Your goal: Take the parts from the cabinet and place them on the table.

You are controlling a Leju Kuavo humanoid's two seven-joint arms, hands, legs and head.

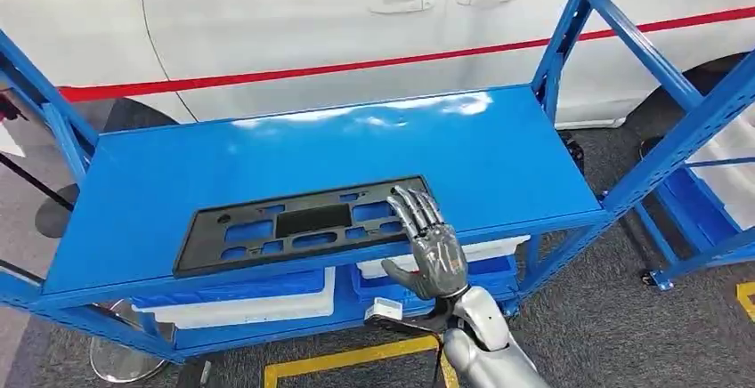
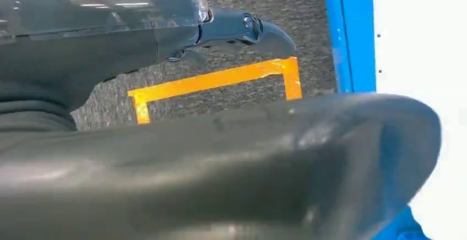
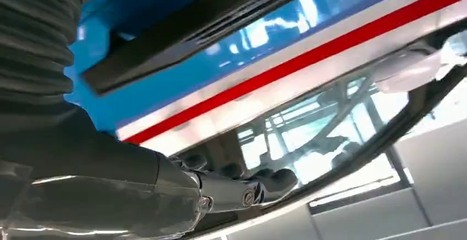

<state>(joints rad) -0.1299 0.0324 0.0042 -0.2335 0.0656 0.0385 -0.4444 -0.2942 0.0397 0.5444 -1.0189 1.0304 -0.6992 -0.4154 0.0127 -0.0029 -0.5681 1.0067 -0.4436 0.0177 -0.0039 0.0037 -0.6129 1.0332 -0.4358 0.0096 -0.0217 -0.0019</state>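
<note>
While the black plastic panel (image 1: 307, 223) lies flat near the front edge of the blue shelf (image 1: 499, 152), the right hand (image 1: 432, 246) reaches in from below with its fingers stretched out over the panel's right end. The fingers are spread and hold nothing; whether their tips touch the plastic cannot be told from the head view. In the right wrist view the fingers (image 3: 259, 187) are likewise extended with nothing between them, and the panel (image 3: 204, 25) shows as a dark strip on the blue shelf (image 3: 159, 80).

The panel is long and thin, with cut-out openings along it, so the hand most likely comes at one end because that edge gives it something to curl around. Lying close to the shelf's front lip, the panel is within easy reach; a grip at one end alone may let the far end sag or swing.

The left hand (image 2: 231, 168) hangs low over grey carpet and yellow floor tape (image 2: 220, 77); that view is too close and blurred to tell whether it is released or clenched.

On the level below sit white bins (image 1: 258, 303) with blue lids or contents; what is in them cannot be made out. A white car (image 1: 374, 23) with a red stripe stands behind the rack.
</note>
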